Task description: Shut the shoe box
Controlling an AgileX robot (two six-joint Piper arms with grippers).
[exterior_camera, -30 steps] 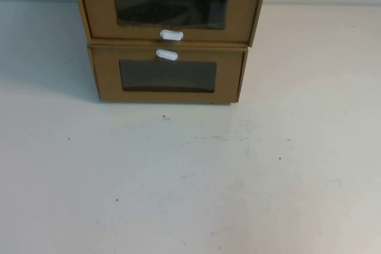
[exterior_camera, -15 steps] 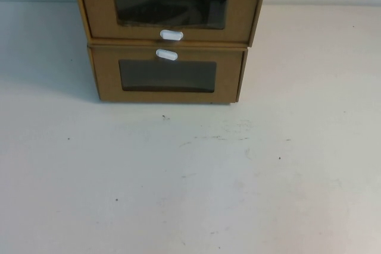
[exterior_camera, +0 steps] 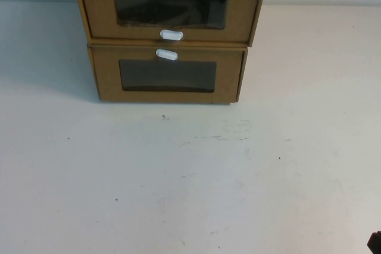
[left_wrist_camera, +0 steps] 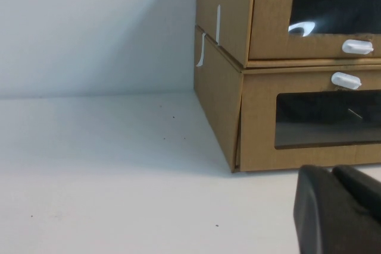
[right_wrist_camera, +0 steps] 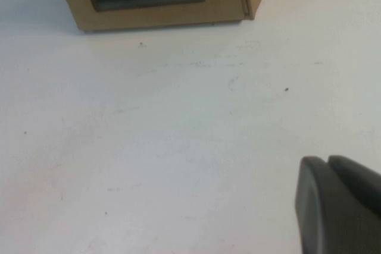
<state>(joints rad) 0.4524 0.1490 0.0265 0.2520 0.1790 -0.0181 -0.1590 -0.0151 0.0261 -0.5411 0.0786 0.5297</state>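
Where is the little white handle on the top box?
In the high view, the small white pull tab sits at the middle of the upper brown cardboard shoe box, just below its dark window and right above the lower matching box's own white tab.

Even soft light, faint shadows, slightly blurred wrist views.

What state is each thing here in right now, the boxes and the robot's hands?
Shoe box: stacked on top, its drawer sticking out slightly, not fully closed.
Lower box: on the table, drawer looks closed.
Left hand: low beside the boxes, touching nothing.
Right hand: above bare table, holding nothing.
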